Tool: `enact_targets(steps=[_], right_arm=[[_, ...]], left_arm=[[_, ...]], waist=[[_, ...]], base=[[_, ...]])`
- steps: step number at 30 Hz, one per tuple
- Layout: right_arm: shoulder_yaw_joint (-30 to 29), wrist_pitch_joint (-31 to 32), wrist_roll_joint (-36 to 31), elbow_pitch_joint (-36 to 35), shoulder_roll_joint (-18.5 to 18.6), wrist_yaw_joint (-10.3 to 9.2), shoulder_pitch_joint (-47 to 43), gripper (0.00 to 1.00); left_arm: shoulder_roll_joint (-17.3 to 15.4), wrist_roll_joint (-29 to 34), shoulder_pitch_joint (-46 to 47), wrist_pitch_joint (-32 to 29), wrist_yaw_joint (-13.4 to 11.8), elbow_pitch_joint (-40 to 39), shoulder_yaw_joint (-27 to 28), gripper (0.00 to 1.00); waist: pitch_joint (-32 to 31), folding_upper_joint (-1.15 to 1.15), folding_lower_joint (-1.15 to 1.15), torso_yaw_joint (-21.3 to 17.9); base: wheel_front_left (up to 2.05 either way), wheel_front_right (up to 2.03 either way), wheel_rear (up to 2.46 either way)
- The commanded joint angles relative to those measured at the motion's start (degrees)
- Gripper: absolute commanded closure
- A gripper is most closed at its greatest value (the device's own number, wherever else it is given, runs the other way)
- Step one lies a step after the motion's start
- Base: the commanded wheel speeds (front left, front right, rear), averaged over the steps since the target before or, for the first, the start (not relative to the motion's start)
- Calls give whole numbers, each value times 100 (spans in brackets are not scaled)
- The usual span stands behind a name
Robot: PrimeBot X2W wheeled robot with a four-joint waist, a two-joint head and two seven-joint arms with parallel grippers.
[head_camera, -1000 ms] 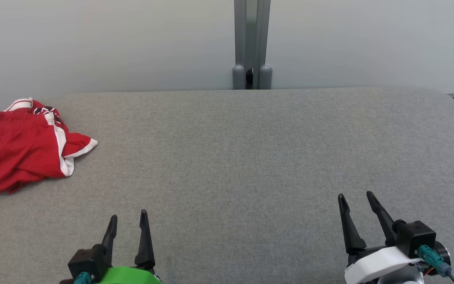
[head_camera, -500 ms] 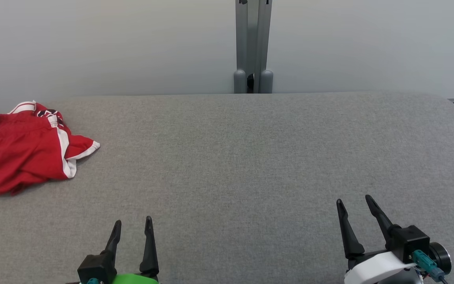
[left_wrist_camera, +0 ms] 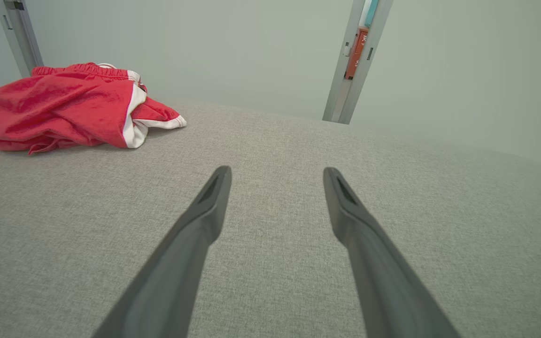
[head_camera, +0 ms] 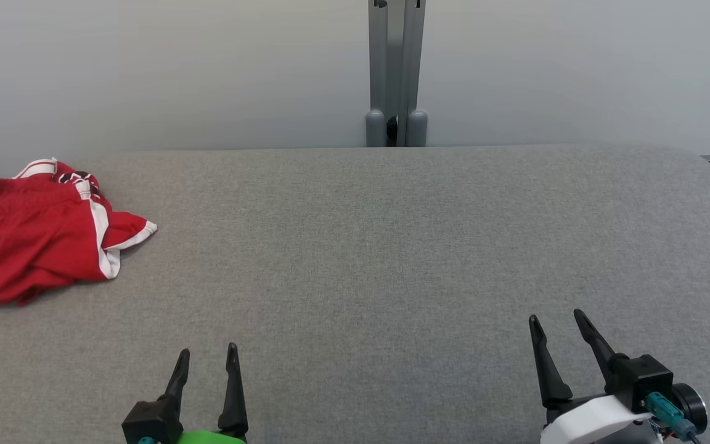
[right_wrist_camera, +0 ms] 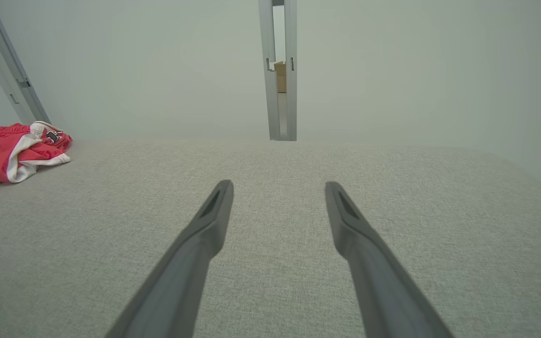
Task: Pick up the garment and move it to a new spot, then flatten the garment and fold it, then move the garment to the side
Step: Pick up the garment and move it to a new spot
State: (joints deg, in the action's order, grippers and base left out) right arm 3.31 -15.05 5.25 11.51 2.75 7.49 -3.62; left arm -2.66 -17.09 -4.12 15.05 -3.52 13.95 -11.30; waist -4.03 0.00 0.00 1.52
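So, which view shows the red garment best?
Left wrist view: the garment is large and whole there. The head view has it smaller, at its left edge; the right wrist view cuts it off.

Holds the left end effector [head_camera: 208, 349] low at the near left, dark fingers [head_camera: 230, 388] parted, pointing ahead, gripping nothing, green wrist housing [head_camera: 207, 438] behind. Holds the right end effector [head_camera: 556, 315] at the near right, likewise parted and empty, leaning slightly leftward, white wrist housing [head_camera: 595, 416] behind.
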Motion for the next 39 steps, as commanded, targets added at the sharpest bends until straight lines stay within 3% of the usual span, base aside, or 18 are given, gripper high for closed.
enact_targets(steps=[1, 8, 23, 28, 39], right_arm=[[-14, -20, 6, 16, 24, 0, -51, 0], [-128, -20, 23, 19, 22, 0, -134, 0], [192, -19, 248, -39, 22, 0, 113, 0], [221, -19, 255, -7, 24, 0, 140, 0], [161, -19, 105, 8, 24, 0, 166, 0]], left_arm=[[-40, -18, -44, 19, -3, 21, 6, 0], [-39, 54, 91, 13, 20, 58, -54, 0], [-79, 260, 146, 13, 77, -16, 247, 0], [-76, 290, 129, 13, 104, -39, 320, 0], [-47, 316, 101, 13, 96, -127, 384, 0]], waist=[[-1, 0, 0, 12], [-20, 0, 0, 464], [-10, 0, 0, 2205], [14, 0, 0, 2444], [127, 0, 0, 2559]], base=[[0, 0, 0], [0, 0, 0], [0, 0, 0], [0, 0, 0], [0, 0, 0]])
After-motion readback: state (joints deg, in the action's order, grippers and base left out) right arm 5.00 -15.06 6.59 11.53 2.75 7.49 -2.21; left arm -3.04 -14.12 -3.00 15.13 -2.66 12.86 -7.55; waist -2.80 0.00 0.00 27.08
